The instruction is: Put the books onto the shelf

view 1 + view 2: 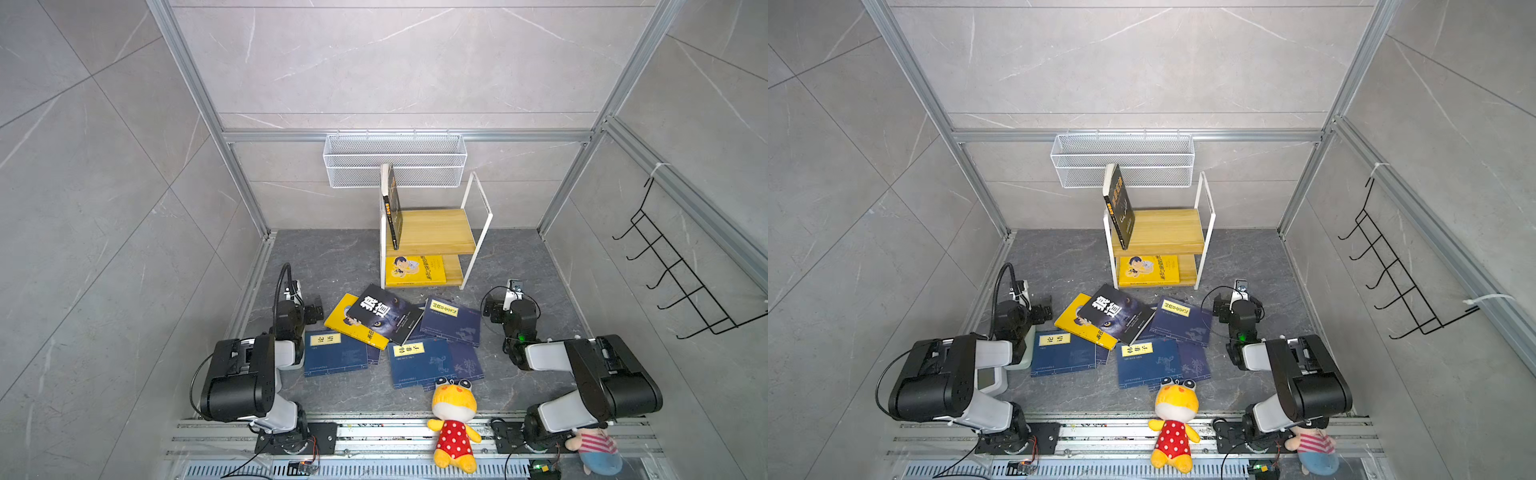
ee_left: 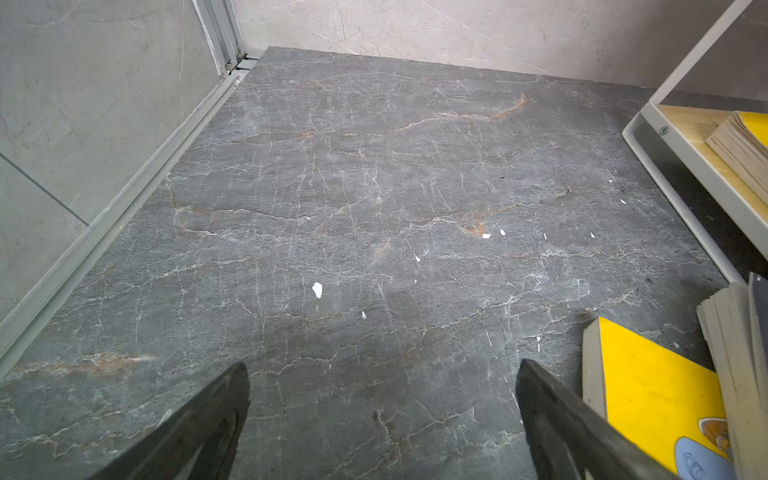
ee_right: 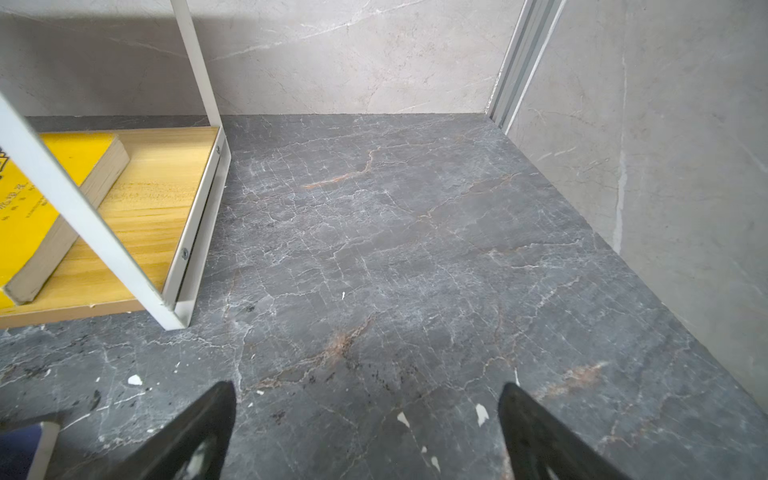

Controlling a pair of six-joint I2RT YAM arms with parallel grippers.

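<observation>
The shelf point(image 1: 440, 226) stands at the back of the floor. A black book point(image 1: 394, 208) leans upright against its left frame on the upper board, and a yellow book point(image 1: 415, 271) lies flat on the lower board. In front of it on the floor lie a black wolf book point(image 1: 384, 318), a yellow book point(image 1: 353, 323) under it, and navy books point(image 1: 334, 353) point(image 1: 419, 361) point(image 1: 451, 322). My left gripper point(image 2: 383, 368) is open over bare floor left of the pile. My right gripper point(image 3: 368, 387) is open over bare floor to the right of the pile.
A white wire basket point(image 1: 395, 160) hangs on the back wall above the shelf. A black hook rack point(image 1: 681, 270) is on the right wall. A yellow plush toy point(image 1: 453, 419) and a pink one point(image 1: 594, 446) sit at the front rail.
</observation>
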